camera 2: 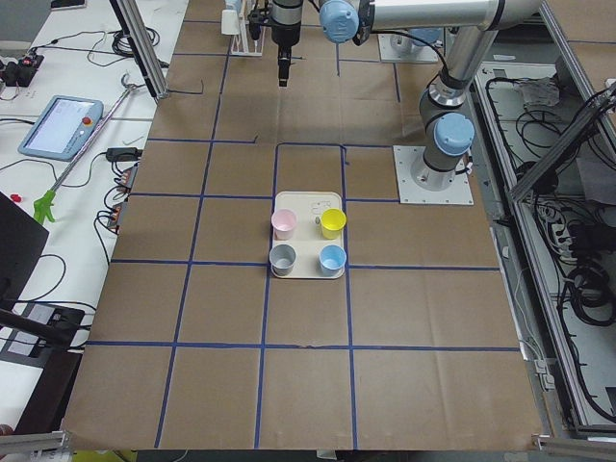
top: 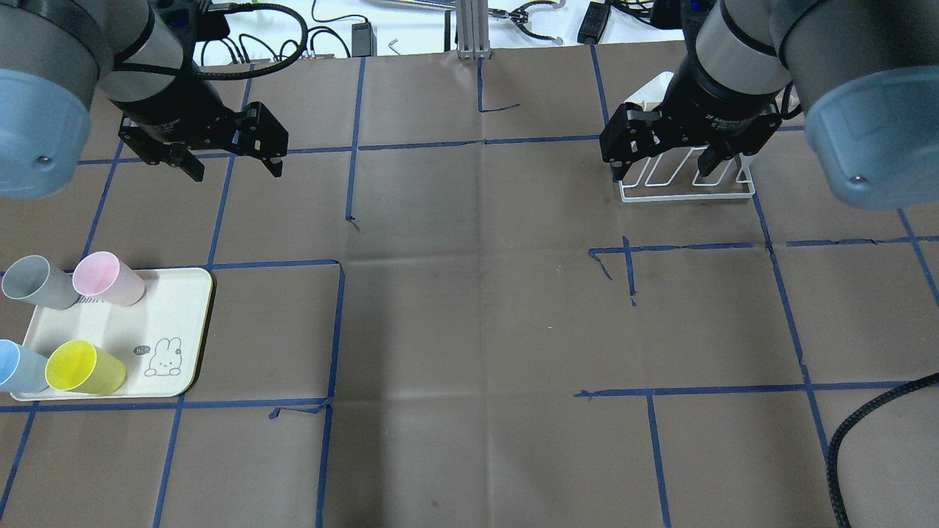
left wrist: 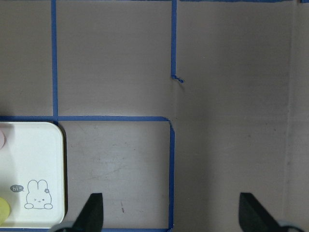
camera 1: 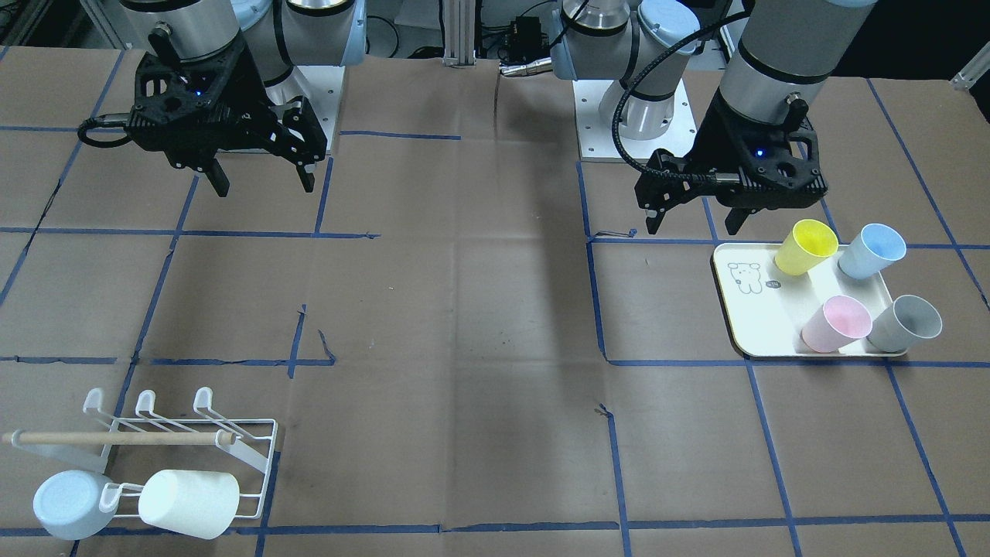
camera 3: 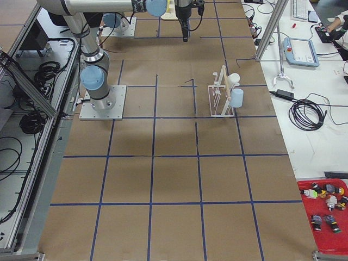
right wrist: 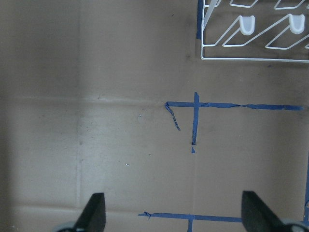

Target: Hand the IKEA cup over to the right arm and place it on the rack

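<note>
Overhead, the right arm (top: pixel 733 66) hides much of the rack (top: pixel 682 196).

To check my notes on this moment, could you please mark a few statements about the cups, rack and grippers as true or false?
1. The tray holds four cups: the yellow cup, blue cup, pink cup and grey cup. True.
2. The left gripper grips the yellow cup. False: it is open and empty, near the tray.
3. The rack carries a white cup and a pale blue cup. True.
4. The right gripper is shut. False: it is open and empty.
5. The rack sits beside the tray. False: they are on opposite sides of the table.
</note>
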Controlling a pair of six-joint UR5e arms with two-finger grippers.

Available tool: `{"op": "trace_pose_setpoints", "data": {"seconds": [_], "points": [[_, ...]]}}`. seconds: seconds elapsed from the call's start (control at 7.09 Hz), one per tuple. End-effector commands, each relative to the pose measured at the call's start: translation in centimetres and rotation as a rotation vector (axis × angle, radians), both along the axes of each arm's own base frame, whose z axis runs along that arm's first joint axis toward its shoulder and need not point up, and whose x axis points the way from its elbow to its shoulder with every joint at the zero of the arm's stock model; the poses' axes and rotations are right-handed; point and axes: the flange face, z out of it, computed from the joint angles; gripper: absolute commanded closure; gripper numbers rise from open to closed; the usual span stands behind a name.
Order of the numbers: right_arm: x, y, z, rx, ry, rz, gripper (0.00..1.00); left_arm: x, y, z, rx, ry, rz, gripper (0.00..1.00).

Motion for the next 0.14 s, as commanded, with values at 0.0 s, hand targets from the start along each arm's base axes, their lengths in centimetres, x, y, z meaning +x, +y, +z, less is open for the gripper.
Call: {"op": "trace_pose_setpoints", "data": {"seconds": [0.0], "points": [[0.04,0.07,-0.04,0.000,-0.003,-0.001,0.00,0.01,-0.07,-0.10,0.002,0.003,0.000,0.00]]}}
